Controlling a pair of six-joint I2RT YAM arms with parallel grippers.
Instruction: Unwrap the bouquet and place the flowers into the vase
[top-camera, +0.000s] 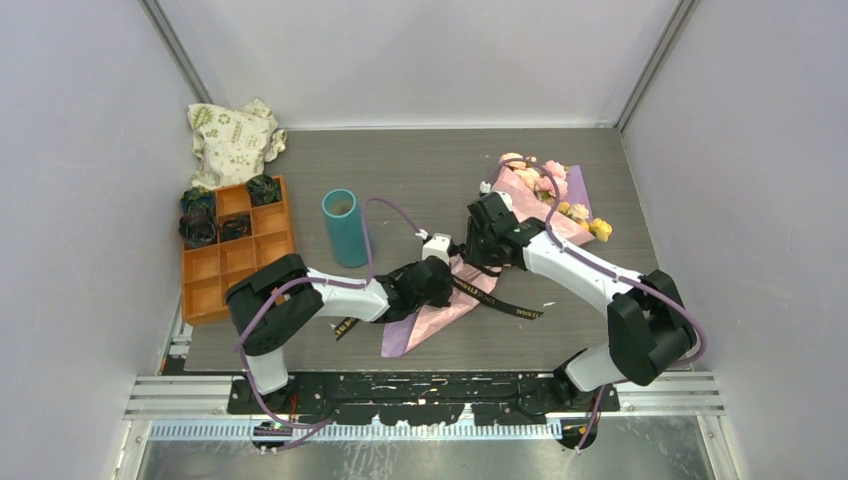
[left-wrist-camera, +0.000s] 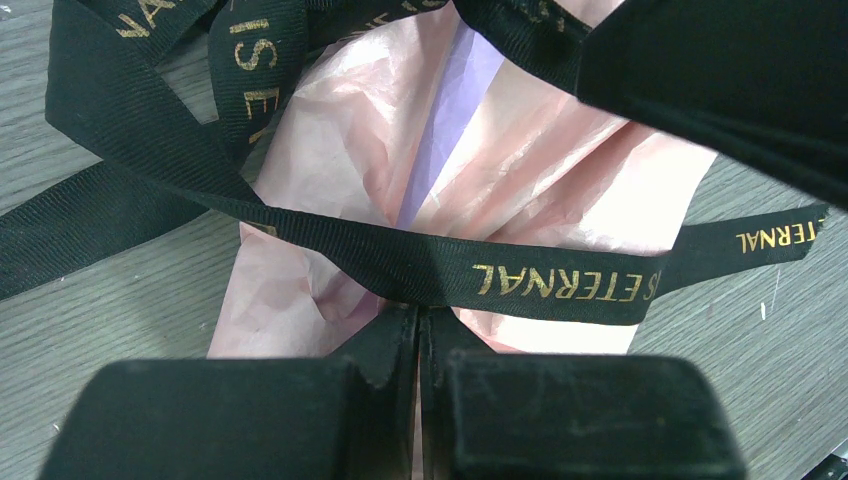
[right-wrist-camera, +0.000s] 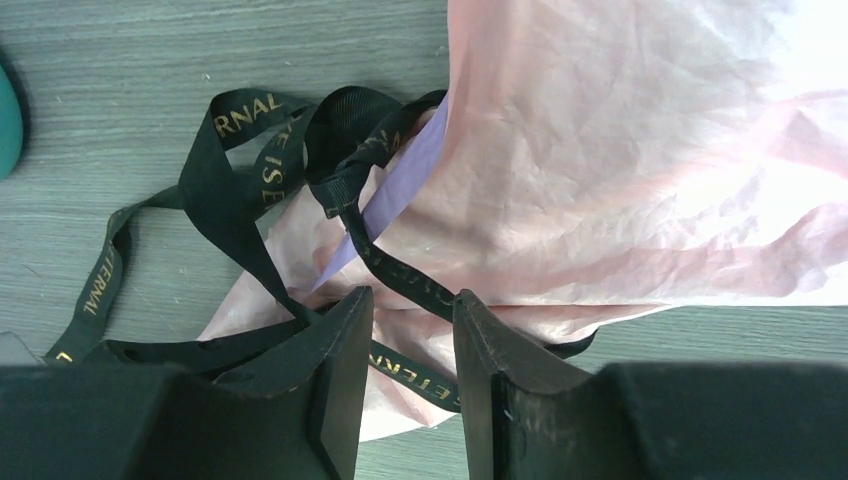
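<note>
While the wrapped bouquet (top-camera: 545, 190) is lying right of the vase (top-camera: 343, 228), the left gripper (left-wrist-camera: 417, 315) is pressing shut at its black ribbon (left-wrist-camera: 560, 285) (right gripper (right-wrist-camera: 412, 320) narrowly parted astride it), risking torn paper (left-wrist-camera: 340, 120) on a snagged tug.

Slightly parted right tool (right-wrist-camera: 412, 298) above black gold-lettered ribbon (right-wrist-camera: 225, 200) on crumpled pink paper (right-wrist-camera: 620, 180)

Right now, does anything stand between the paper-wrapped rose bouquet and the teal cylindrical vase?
Yes. In the top view the left gripper and its looping purple cable sit between the bouquet and the vase. The pink paper sheet also wraps the bouquet's lower part.
</note>
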